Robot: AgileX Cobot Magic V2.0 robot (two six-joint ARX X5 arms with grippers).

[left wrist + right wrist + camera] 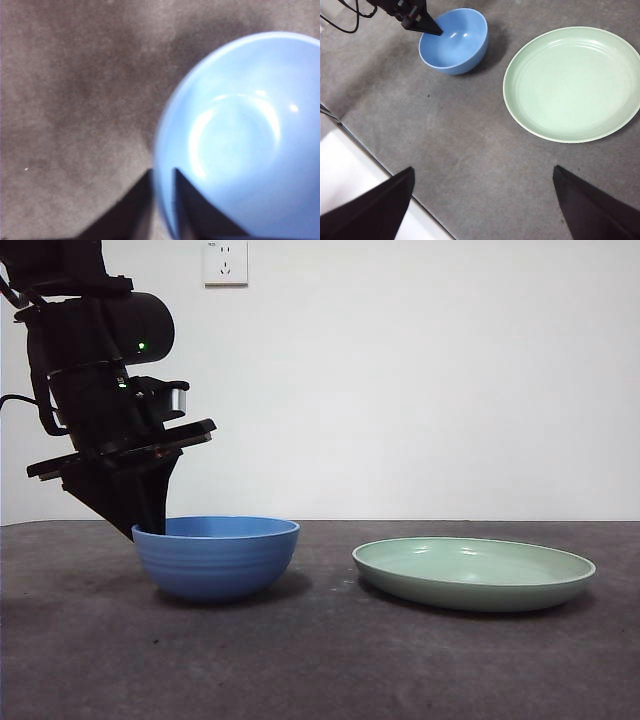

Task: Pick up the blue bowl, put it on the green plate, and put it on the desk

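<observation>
Blue bowl (pixel 217 556), round, glossy and faintly ridged, stands on the dark grey matte desk (pixel 320 660) at the left of centre in the front view. It holds nothing. The wide, shallow, pale-green round plate (pixel 473 573) lies to its right, apart from it, also holding nothing. A white wall socket (pixel 225 261) at the upper edge carries small writing too small to read.

The left gripper (pixel 163 192) reaches down at the bowl's left rim. The left wrist view shows one black jaw inside the bowl and one outside, narrowly apart with the rim between them; the bowl rests on the desk.

The right wrist view shows both dishes from above. The right gripper (pixel 482 200) hangs over bare desk, jaws wide apart, holding nothing. A white surface (pixel 350 175) occupies that view's lower left corner.
</observation>
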